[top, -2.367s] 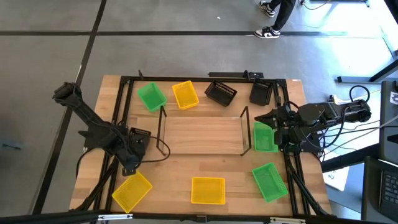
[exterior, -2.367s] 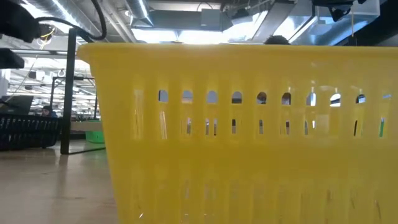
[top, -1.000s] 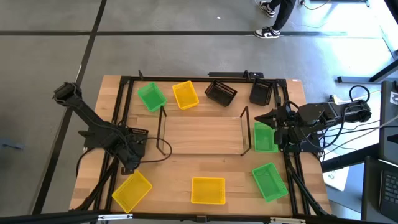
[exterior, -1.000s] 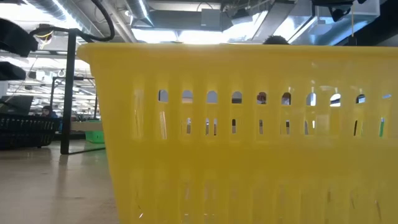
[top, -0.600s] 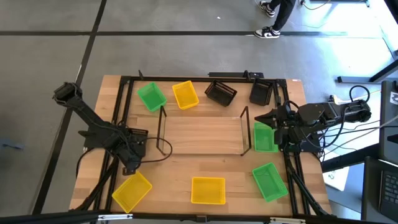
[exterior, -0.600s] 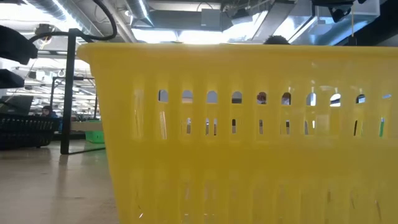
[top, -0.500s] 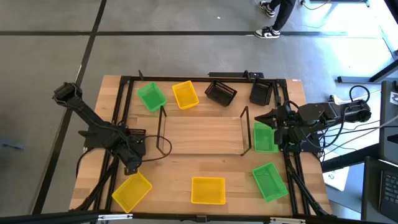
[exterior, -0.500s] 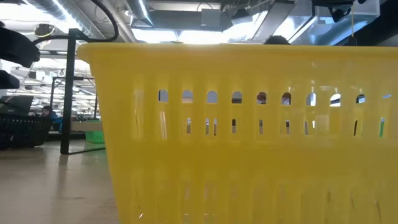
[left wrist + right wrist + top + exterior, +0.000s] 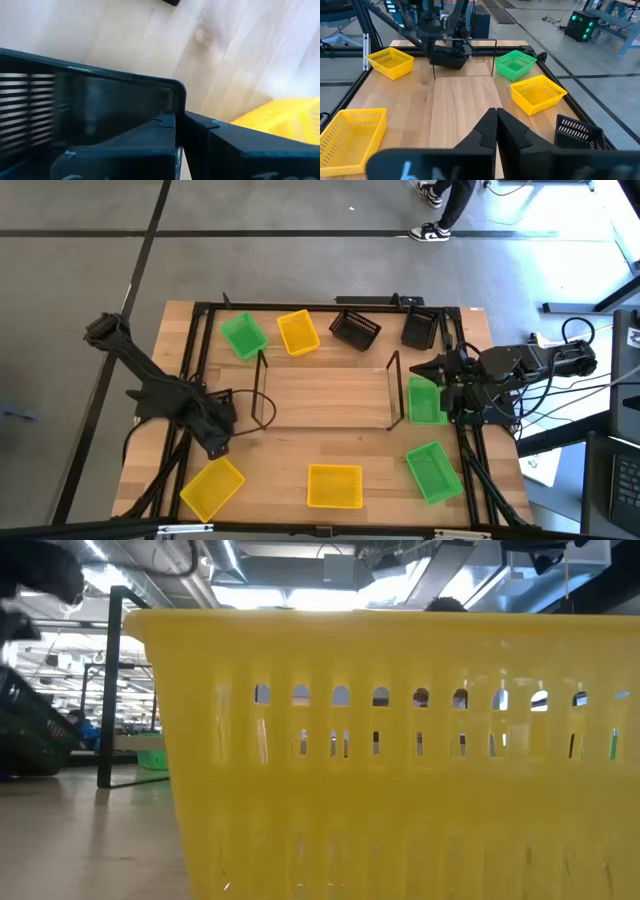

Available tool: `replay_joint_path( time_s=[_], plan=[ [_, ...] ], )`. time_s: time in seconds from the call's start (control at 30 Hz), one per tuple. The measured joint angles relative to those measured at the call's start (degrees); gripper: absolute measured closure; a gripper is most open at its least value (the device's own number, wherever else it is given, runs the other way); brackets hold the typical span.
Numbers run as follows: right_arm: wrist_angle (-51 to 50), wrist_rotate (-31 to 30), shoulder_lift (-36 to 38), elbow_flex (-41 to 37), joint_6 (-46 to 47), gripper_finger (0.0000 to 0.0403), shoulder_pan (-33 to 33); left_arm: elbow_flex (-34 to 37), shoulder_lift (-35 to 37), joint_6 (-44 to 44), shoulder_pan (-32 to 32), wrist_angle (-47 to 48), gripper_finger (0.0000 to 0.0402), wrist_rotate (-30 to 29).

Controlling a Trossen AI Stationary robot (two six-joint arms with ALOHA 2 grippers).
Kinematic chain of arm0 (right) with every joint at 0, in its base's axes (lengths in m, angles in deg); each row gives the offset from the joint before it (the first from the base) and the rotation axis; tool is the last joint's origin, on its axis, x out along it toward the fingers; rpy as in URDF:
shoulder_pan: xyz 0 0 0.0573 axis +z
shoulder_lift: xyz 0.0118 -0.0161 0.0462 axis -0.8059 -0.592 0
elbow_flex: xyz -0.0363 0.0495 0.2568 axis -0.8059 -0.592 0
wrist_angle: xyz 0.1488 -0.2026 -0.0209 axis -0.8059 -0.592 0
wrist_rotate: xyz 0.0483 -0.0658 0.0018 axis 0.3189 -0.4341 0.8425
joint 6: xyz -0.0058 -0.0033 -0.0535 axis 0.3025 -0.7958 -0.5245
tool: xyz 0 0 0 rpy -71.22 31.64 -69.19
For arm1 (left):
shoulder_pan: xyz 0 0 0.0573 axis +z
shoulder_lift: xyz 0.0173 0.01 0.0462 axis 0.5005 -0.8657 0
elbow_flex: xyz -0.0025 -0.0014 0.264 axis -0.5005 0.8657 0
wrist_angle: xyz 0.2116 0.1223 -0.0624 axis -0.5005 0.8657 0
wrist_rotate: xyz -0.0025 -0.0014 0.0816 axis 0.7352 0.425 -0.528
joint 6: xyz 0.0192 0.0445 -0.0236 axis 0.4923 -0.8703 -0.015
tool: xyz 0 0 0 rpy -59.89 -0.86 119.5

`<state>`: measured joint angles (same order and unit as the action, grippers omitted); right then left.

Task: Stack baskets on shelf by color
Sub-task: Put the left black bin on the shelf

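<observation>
Yellow plastic comes first at the left: one yellow basket (image 9: 212, 487) lies at the front left corner of the table (image 9: 300, 455), not on the shelf. Just behind it the left gripper (image 9: 215, 430) hangs near the left end of the shelf (image 9: 325, 402), and its fingers are closed on the wall of a black basket (image 9: 448, 57), which it holds tilted above the wood, close to the left wire upright. I judge that this is the first basket on its way to the shelf, because in the high view no basket stands on the light base between the uprights. Behind the shelf, a green basket (image 9: 243, 336) and a second yellow basket (image 9: 298, 332) lie side by side at the far edge. A third yellow basket (image 9: 334, 486) lies at the front middle. More to the right, two other black baskets (image 9: 354, 328) lie at the far edge, well apart from the held one. A second green basket (image 9: 426, 402) lies just beside the right end of the shelf, and a third green basket (image 9: 433, 472) lies at the front right. The right gripper (image 9: 443, 372) waits over the right side with its fingers pressed together and holding nothing. So almost all is left, in my judgement: eight loose baskets must be gathered and nested by colour on the shelf.
</observation>
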<state>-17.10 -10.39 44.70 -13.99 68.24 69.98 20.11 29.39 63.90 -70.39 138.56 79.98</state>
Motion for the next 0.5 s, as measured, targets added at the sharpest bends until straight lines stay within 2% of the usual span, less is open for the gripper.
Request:
replay_joint_path(
  time_s=[0.17, 0.3, 0.5],
  plan=[
    [0.0, -0.03, 0.0, 0.0, -0.01, 0.0397, 0.01, -11.25, 0.0, -1.29, 0.0, 14.88, 0.0401, -1.47],
    [0.0, -0.02, 0.0, 0.0, 0.12, 0.0397, -0.01, -21.86, -0.02, -0.85, 0.0, 26.04, 0.0401, -5.31],
    [0.0, -0.05, 0.0, 0.0, 0.41, 0.0397, 0.0, -33.44, -0.57, -3.45, 2.48, 36.09, 0.0401, -12.35]
  ],
)
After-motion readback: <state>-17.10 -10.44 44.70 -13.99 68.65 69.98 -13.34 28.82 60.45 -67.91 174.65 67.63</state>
